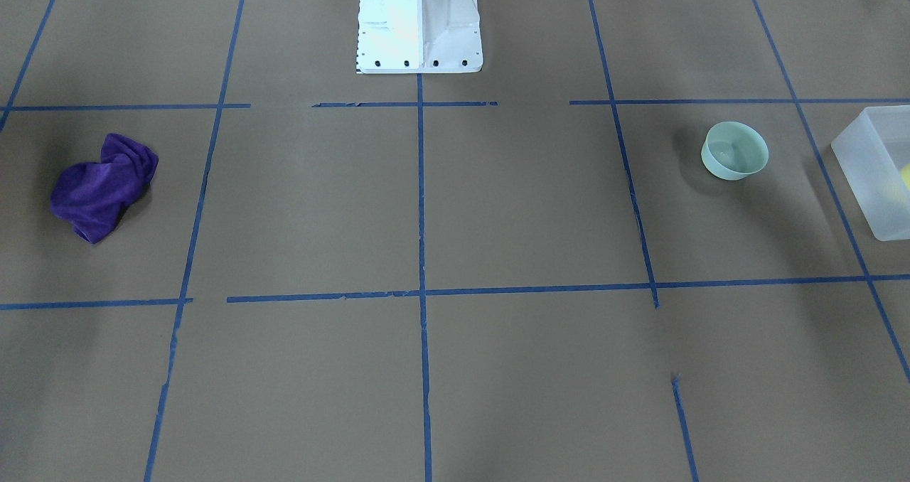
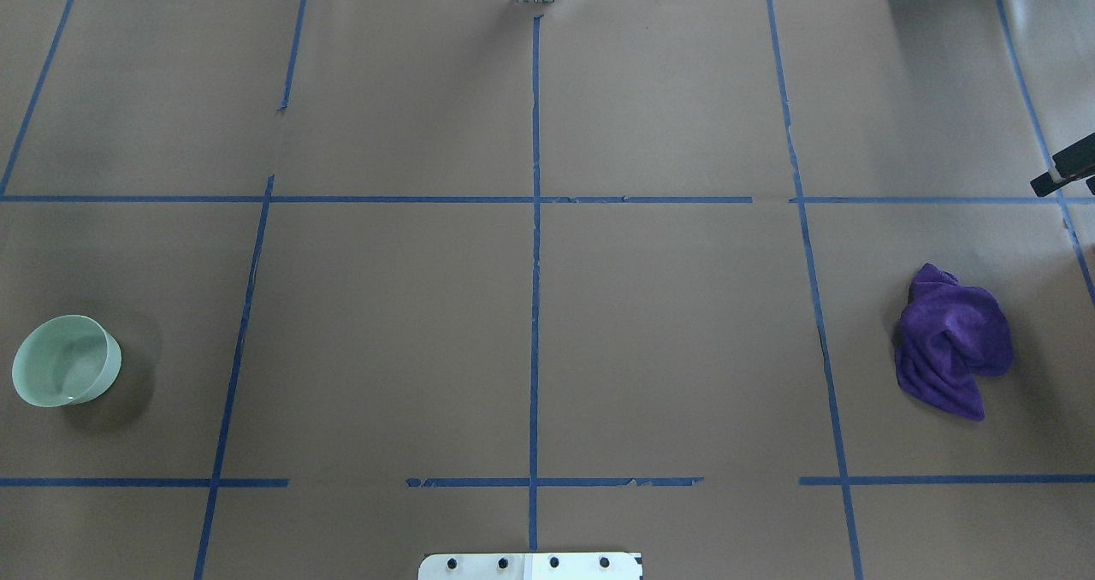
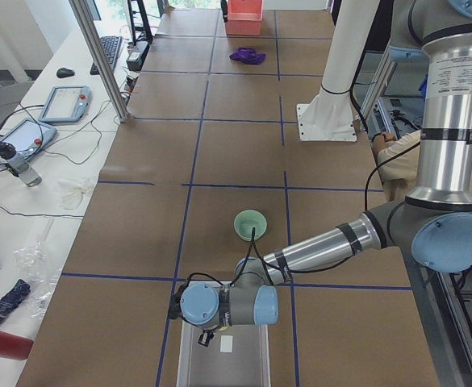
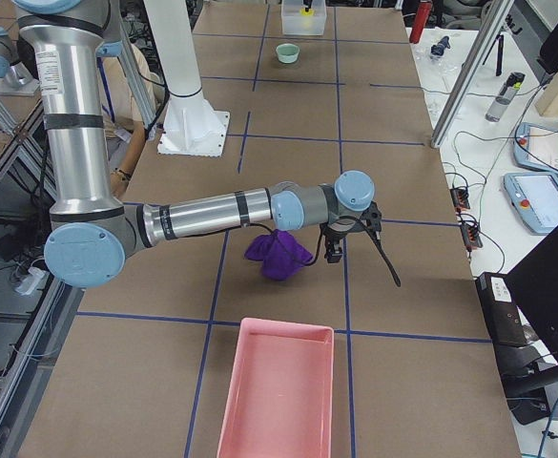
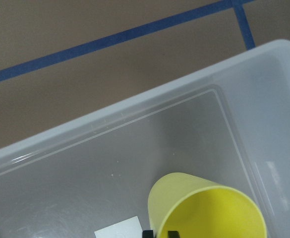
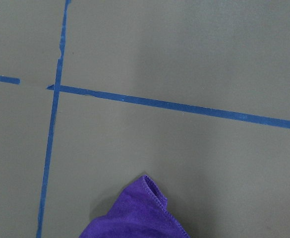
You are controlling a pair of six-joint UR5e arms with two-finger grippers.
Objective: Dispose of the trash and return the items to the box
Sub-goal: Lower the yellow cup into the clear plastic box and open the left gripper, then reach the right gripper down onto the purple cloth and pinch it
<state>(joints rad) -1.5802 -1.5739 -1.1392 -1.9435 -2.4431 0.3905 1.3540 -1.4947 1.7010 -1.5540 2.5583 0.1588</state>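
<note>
Bench: brown paper-covered bench, matt, slightly wrinkled.
Grid: blue adhesive tape lines, matt, frayed in places.
Cloth: crumpled purple fabric cloth, fuzzy nap, stitched hem.
Bowl: pale mint-green round plastic bowl, smooth, faint sheen.
Bin: frosted-white translucent rectangular plastic bin, satin.
Cup: bright yellow tapered plastic cup, smooth.

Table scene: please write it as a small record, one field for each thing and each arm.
box: translucent, at the table's left end
cup: yellow, inside the box
bowl: mint-green, upright, beside the box, not touching it
cloth: purple, crumpled, on the table's right part
left arm: over the box; jaws unclear
right arm: wrist beside the cloth; jaws open
pink tray: right end, nothing seen inside
</note>
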